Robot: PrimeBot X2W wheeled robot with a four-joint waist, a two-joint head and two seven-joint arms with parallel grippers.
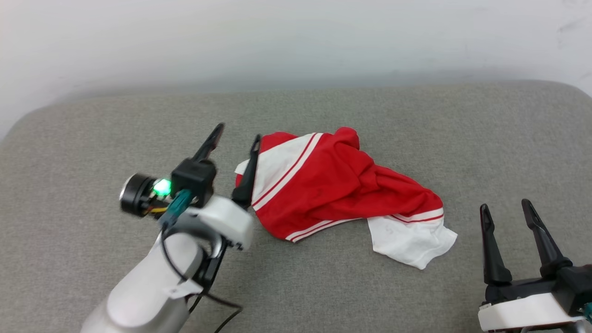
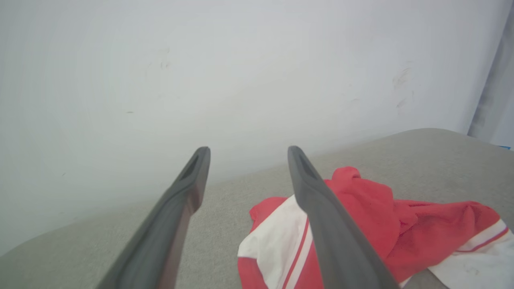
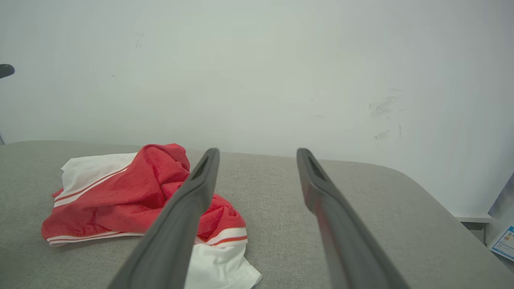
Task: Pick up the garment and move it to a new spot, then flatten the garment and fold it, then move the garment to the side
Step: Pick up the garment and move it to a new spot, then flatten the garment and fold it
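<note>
Garment [image 1: 342, 185] lies crumpled just right of the left hand [image 1: 237, 132], whose two dark fingers stand wide apart and empty. Its right finger crosses the nearer white sleeve [image 1: 277, 162], though contact cannot be judged. From there the heap's long axis runs rightward and nearer the head camera, toward the right hand [image 1: 505, 205], also spread wide and empty, near the other white sleeve [image 1: 411, 240]. The left hand is closer. Soft red knit with striped trim rests in limp folds on the coarse grey weave of the bench [image 1: 92, 138].

The head camera looked steeply down; both wrist cameras sat low, facing the wall [image 2: 241, 60]; all three shared the garment [image 1: 333, 185].
</note>
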